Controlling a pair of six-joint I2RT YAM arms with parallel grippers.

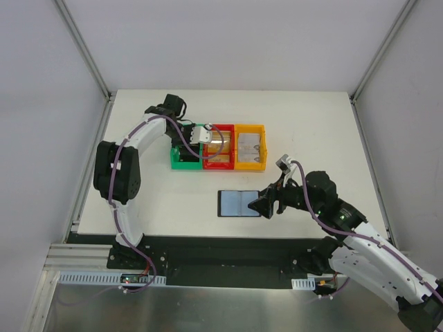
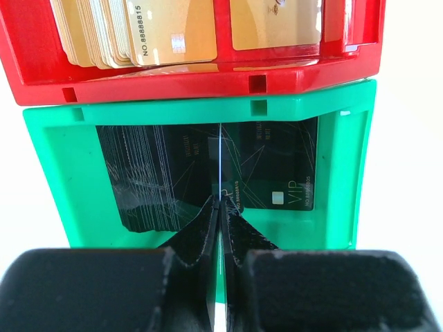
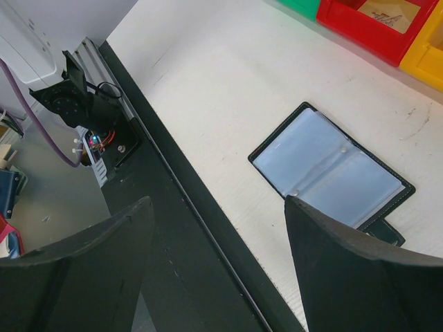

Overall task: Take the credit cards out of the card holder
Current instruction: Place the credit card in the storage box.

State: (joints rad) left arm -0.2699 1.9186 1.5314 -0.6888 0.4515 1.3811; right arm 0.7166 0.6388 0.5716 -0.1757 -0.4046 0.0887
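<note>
So, card holder [image 1: 239,203]: lying open and flat on the tabletop [image 1: 311,124], lower middle of the top view, well apart from the bins.
Long axis: runs left-right in the top view, roughly parallel to the near tabletop edge, with the fold crossing it in the middle. In the right wrist view it sits diagonally, upper left to lower right.
Which way it points: both bluish-grey panels face up, and the small black tab [image 3: 384,232] is at the lower-right end, toward the right arm.
Right gripper [image 1: 266,204]: at the holder's right end, jaws spread wide, nothing between them.
Left gripper [image 2: 220,207]: over the green bin [image 2: 55,173], jaws pressed together. A thin pale line rises from the tips; can't tell if it's a card seen edge-on.
Credit cards [image 2: 166,31]: gold ones fanned in the red bin [image 2: 173,86], at the top of the left wrist view.
Black cards [image 2: 277,166]: stacked in the green bin.
Yellow bin [image 1: 250,149]: rightmost of the row, with pale cards inside.
</note>
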